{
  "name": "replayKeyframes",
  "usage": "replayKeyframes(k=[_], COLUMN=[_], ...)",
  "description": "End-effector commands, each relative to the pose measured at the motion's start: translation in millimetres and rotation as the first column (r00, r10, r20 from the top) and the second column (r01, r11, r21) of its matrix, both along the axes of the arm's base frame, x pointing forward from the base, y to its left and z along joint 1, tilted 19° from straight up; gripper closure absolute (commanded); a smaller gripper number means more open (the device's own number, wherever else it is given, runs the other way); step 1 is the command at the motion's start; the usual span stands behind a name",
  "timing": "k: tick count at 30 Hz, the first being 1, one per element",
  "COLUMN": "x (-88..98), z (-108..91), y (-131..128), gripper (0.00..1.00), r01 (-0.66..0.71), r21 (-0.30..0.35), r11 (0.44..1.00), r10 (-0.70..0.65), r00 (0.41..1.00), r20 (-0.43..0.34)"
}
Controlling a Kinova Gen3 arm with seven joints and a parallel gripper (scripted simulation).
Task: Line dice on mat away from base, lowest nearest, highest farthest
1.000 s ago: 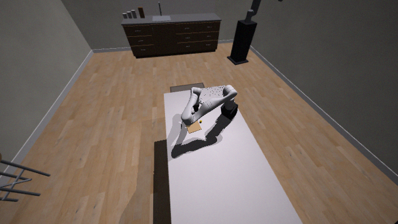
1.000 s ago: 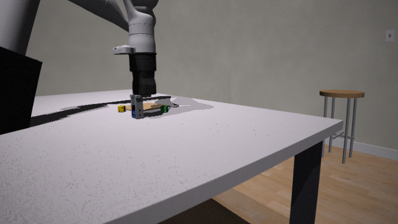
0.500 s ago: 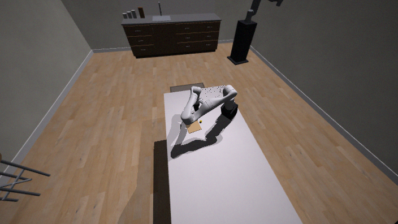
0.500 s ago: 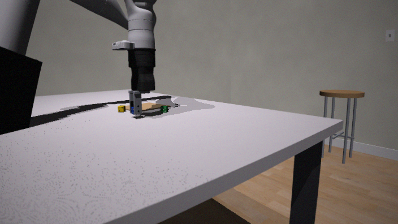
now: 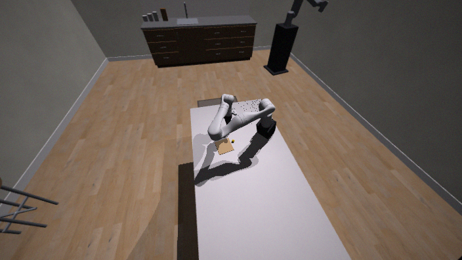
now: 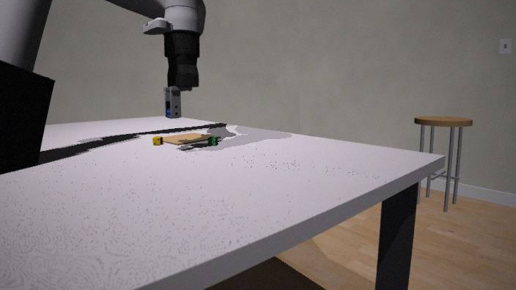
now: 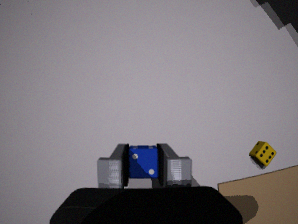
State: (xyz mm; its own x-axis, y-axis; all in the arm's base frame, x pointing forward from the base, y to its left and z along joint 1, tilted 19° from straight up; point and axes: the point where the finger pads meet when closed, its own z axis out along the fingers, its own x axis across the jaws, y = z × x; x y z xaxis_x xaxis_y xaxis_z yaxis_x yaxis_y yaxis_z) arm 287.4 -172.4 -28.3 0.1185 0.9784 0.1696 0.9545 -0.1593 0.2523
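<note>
The tool squeezes the blue die, up above the tabletop. The mat lies off to the right, with the yellow die beside it.

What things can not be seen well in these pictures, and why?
- Green die: too small in the exterior view to read its number; hidden in the top view, out of frame in the wrist view.
- Blue die: held in the jaws; its top number cannot be confirmed.
- Mat: cut off by the wrist view's edge; the arm covers part of it from the top.
- Yellow die: only a speck from the top.
</note>
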Motion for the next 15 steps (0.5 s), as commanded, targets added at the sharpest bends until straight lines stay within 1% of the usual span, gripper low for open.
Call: replayKeyframes(k=[1, 6, 15], x=[2.1, -0.6, -0.8], z=[14.1, 22.9, 23.6], y=[-4.6, -5.8, -5.9], gripper=[0.60, 0.60, 0.60], r01=[0.010, 0.010, 0.010], r21=[-0.004, -0.004, -0.004], r11=[1.000, 1.000, 1.000], r10=[-0.010, -0.010, -0.010], r00=[1.000, 1.000, 1.000], r20=[0.020, 0.020, 0.020])
